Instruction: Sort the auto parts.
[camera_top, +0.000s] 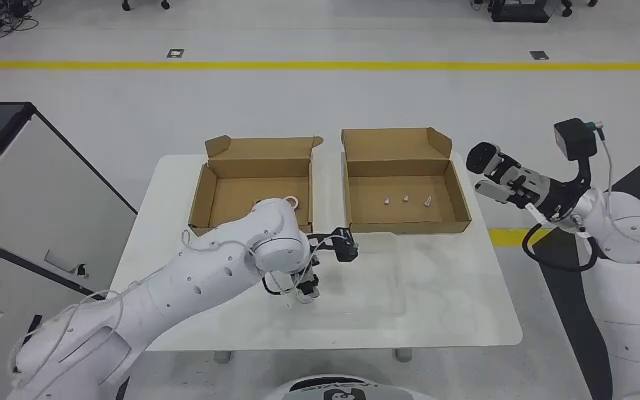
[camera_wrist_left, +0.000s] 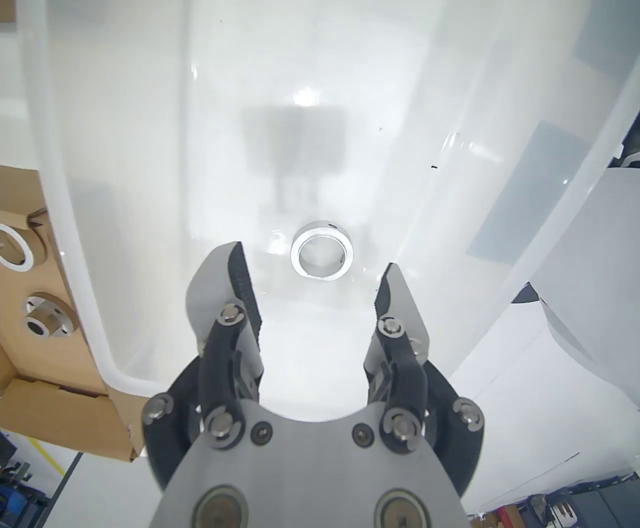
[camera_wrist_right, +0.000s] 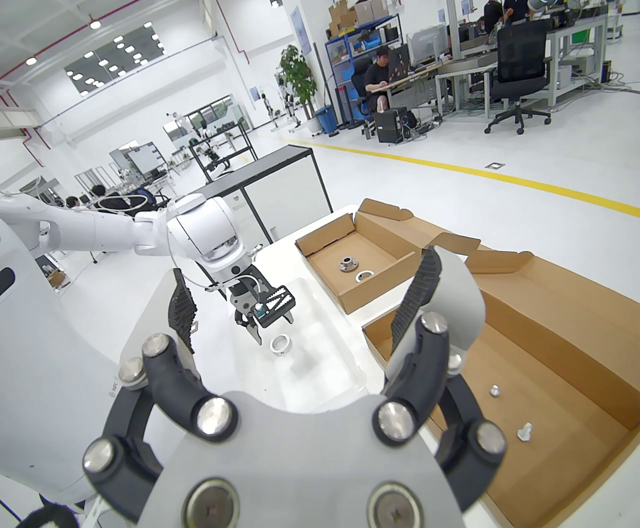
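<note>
Ring (camera_wrist_left: 322, 257) centred in tray (camera_wrist_left: 70, 250), near left gripper (camera_wrist_left: 313, 256)

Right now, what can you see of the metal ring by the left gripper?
The metal ring is a short, thick-walled collar, bright silvery metal, with a wide bore and a small hole in its outer wall. It lies flat, bore up, alone on the white tray. The left gripper hangs open close to it; nothing touches it but the tray.

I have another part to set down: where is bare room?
Left box floor beyond the hub and white ring; right box either side of its three bolts. Crowded: the tray at the metal ring by the left gripper.
</note>
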